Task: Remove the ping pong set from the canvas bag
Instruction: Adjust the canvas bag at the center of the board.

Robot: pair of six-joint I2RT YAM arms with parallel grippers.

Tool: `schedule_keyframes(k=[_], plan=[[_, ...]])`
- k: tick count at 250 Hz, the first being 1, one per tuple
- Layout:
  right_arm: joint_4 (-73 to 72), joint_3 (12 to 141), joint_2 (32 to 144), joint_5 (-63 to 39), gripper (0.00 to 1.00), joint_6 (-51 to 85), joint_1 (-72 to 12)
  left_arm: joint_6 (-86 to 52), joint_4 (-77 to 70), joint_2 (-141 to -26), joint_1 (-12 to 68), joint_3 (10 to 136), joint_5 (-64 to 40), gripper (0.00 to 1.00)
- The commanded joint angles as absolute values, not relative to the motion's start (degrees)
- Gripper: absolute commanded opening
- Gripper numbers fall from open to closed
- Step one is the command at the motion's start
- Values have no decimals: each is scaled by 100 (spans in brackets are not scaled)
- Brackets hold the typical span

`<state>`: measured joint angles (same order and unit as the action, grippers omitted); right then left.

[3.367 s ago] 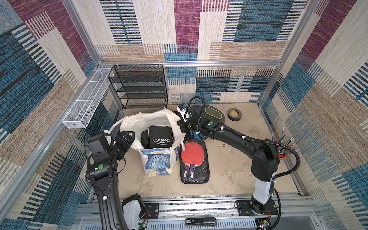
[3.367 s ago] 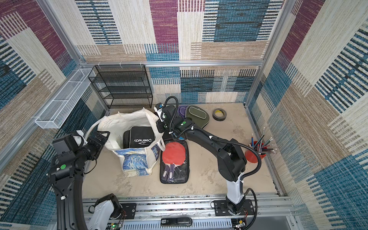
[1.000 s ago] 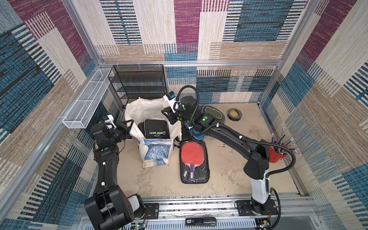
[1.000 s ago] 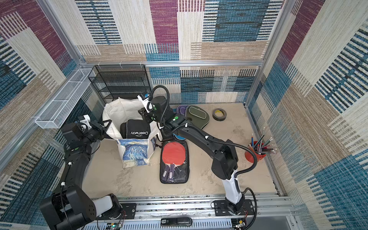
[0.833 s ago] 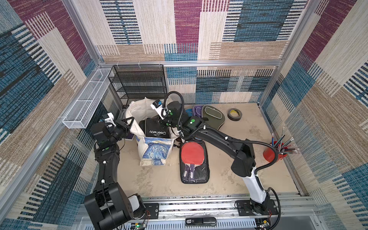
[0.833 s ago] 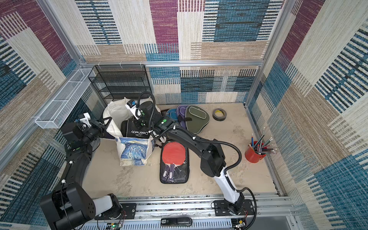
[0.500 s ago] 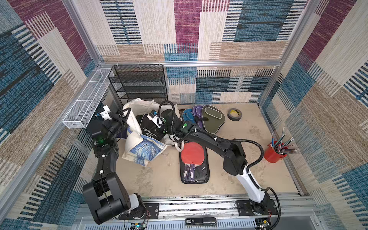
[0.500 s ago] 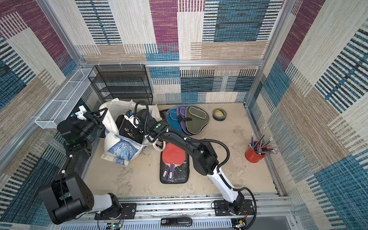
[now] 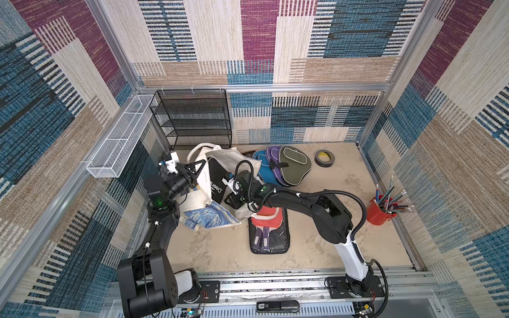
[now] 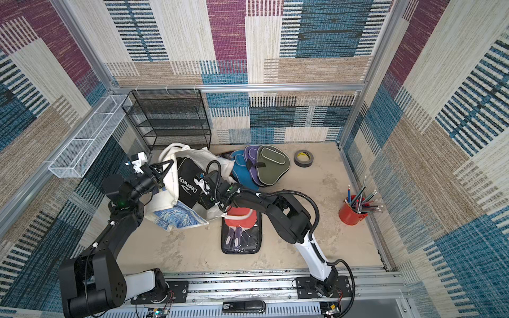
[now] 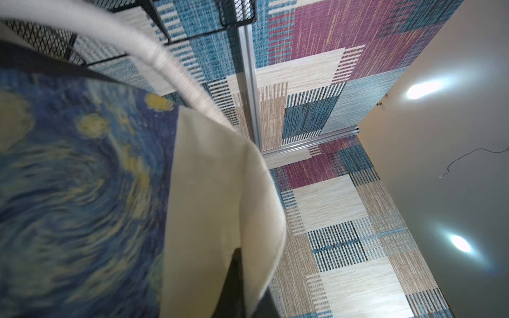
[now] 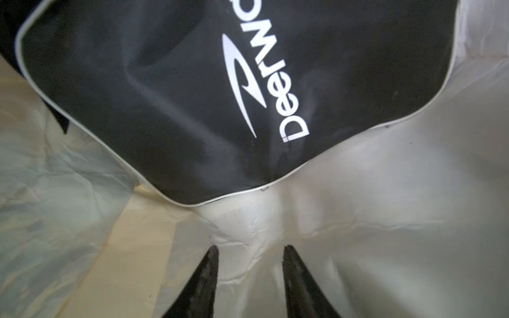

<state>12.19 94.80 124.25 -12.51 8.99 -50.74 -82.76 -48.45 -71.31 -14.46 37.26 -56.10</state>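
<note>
Wide worktop (image 9: 316, 242), and at the back stands the black mesh rack (image 9: 192, 118), with the white wire basket (image 9: 121, 143) on the side wall. The stack of paddle covers (image 9: 292, 165) sits just beside the canvas bag (image 9: 197, 199). The clear-front pouch of red paddles (image 9: 268, 234) has its top end tucked under the bag's corner, and the right arm crosses above it. The red pencil cup (image 9: 376, 212) and tape roll (image 9: 325, 158) lie well apart.

The left hand (image 9: 200, 168) is clamped on the bag's rim, holding that side up. The right hand (image 12: 250, 249) is in the bag's mouth, jaws parted with nothing between them, tips just short of the black Deerway case (image 12: 192, 96).

The bag slumps: handles toward the rack, print toward the front. The case is inside it, long axis running roughly rack-to-front.
</note>
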Motion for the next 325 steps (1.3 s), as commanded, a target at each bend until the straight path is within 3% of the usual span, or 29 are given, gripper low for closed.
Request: schedule_keyframes(k=[1, 26, 127, 148, 181, 199, 275, 325], plan=[[765, 9282, 12127, -1060, 49, 1052, -4985, -8033, -5182, -7030, -1450, 3337, -5786, 0], [618, 8971, 11852, -985, 58, 1088, -4890, -8158, -5424, -6945, -1441, 3068, -5806, 0], [415, 8867, 11964, -1197, 67, 1305, -4746, -10256, -8089, -7622, -1450, 3010, -5736, 0], [352, 8875, 12166, -1143, 57, 1272, -4732, -10245, -7957, -7445, -1450, 3191, -5718, 0], [387, 9045, 12579, -1188, 18, 1244, -4734, -9600, -6813, -7039, -1450, 3525, -5814, 0], [374, 9090, 12713, -1247, 5, 1261, -4737, -9221, -6243, -6897, -1450, 3791, -5870, 0], [980, 11008, 14010, -1394, 0, 1239, -4781, -9618, -6510, -7148, -1308, 4835, -5749, 0], [1843, 13529, 15317, -1389, 0, 1255, -5031, -9452, -6796, -7608, -312, 4858, -5377, 0]])
